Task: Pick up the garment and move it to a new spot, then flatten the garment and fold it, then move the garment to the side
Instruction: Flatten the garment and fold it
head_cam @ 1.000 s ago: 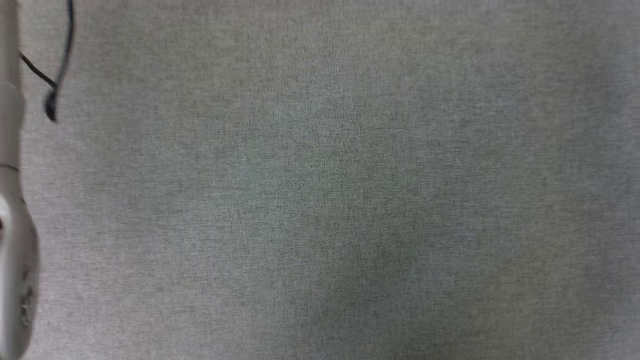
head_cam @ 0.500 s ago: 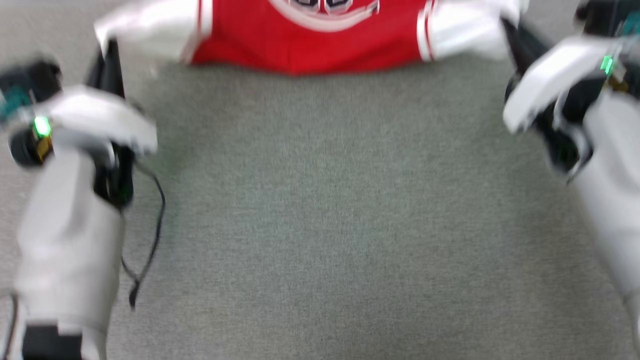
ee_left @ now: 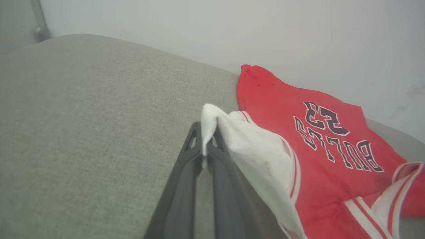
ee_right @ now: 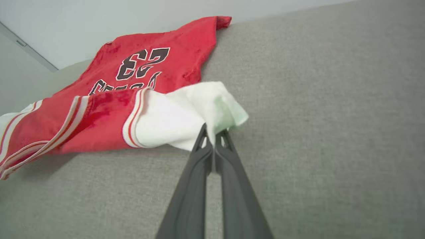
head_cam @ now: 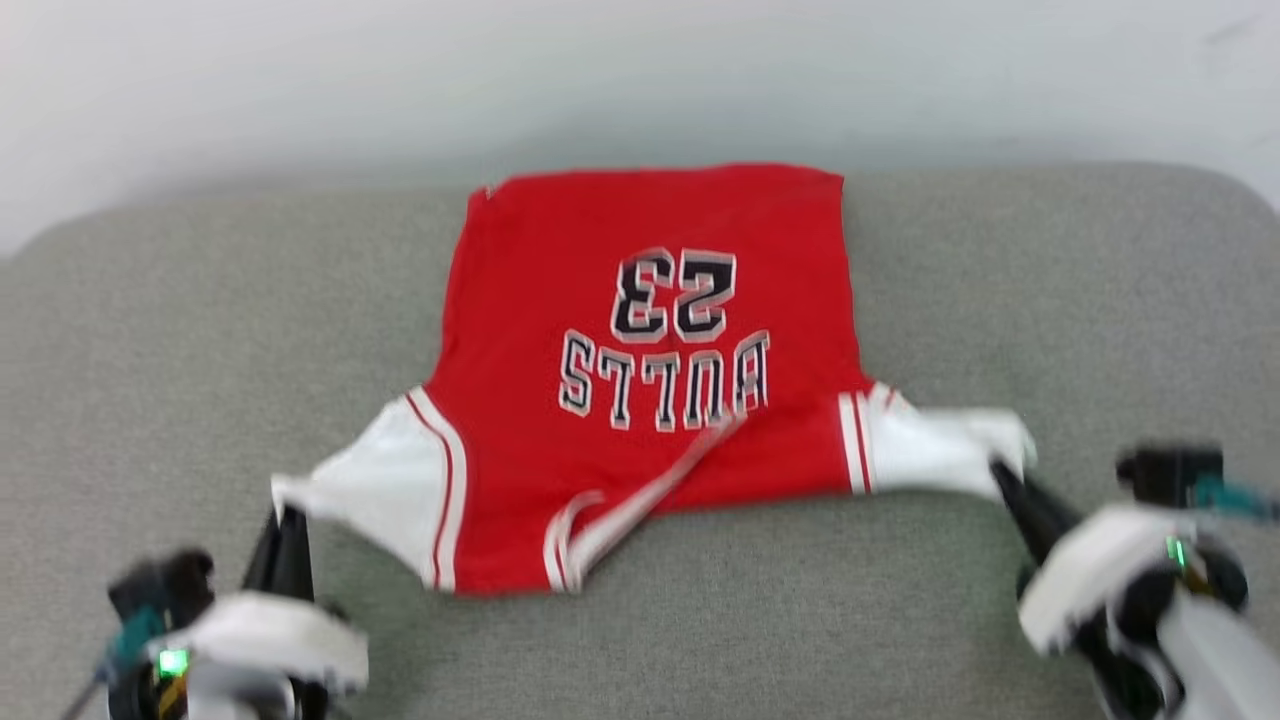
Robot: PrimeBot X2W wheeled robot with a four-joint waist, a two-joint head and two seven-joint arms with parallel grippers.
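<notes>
A: What differs from a second ago?

B: The head view has swung up. Then it showed bare grey fabric with a pale forearm at its left edge. Half a second ago only a strip of red and white showed at the top. Now the whole garment (head_cam: 650, 380) is in the picture, with the pale wall (head_cam: 640, 70) behind it. That is the camera moving, and the shirt too.

A: Start at the left, then.

B: The left gripper (head_cam: 285, 515) sits at the lower left, its fingers clenched on the tip of the left-hand sleeve (head_cam: 385, 480). The left wrist view shows white cloth pinched between the dark fingertips (ee_left: 194, 149).

A: And the middle?

B: The red body lies spread on the grey cushion (head_cam: 150, 350), between the two grippers and beyond them. Its hem is at the far edge by the wall and its neck end is nearest the robot. The lettering (head_cam: 665, 375) reads upside down from the head. A striped trim band lies folded aslant across the near edge.

A: The right?

B: The right-hand sleeve (head_cam: 940, 450) stretches out to the right gripper (head_cam: 1000, 470), which is closed tight on its corner. In the right wrist view that sleeve and shoulder hang a little off the cushion, with shadow beneath.
</notes>
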